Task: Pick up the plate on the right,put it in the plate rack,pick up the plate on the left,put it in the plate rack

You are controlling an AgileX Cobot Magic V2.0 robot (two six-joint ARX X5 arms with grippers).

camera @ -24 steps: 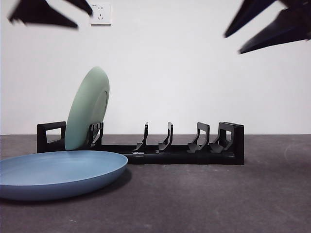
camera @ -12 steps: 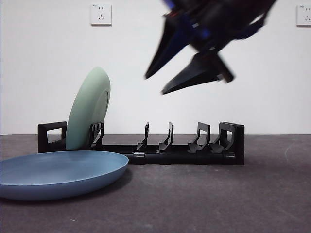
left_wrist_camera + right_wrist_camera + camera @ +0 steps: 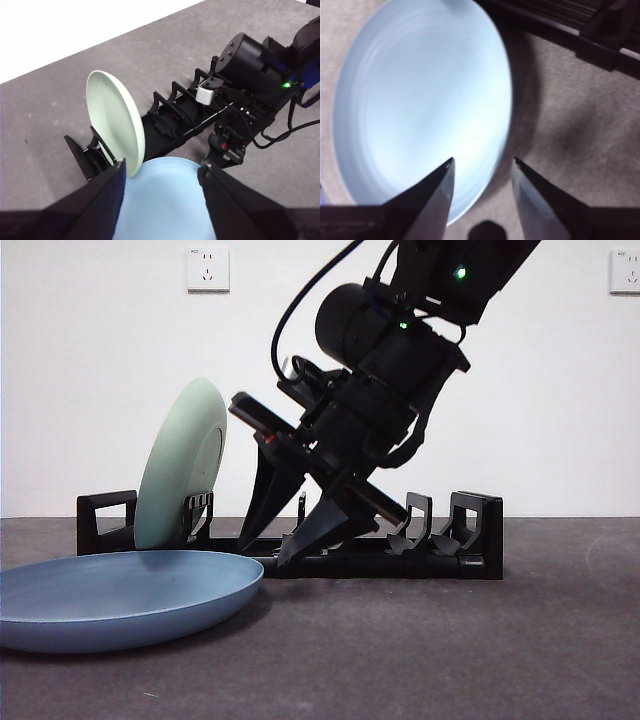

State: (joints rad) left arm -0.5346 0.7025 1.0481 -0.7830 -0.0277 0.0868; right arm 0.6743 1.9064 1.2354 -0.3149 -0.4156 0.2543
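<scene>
A light blue plate (image 3: 120, 600) lies flat on the dark table, in front of the rack's left end. My right gripper (image 3: 263, 552) has come down to its right rim, open. In the right wrist view the right gripper (image 3: 483, 160) has one jaw over the blue plate (image 3: 420, 100) and the other over the table, the rim between them. A pale green plate (image 3: 182, 465) stands tilted in the left end of the black plate rack (image 3: 400, 560). My left gripper (image 3: 161, 166) is open, looking down on the blue plate (image 3: 165, 200), the green plate (image 3: 115, 125) and the rack (image 3: 175, 117).
The right arm's dark body (image 3: 390, 370) leans across the middle of the rack, hiding some of its prongs. Two wall sockets (image 3: 207, 268) sit on the white wall behind. Bare table stretches to the right of the rack (image 3: 560, 620).
The right arm swung from the top right corner down and left to the blue plate's right rim. The black tip at the top left corner has gone out of the front view.
</scene>
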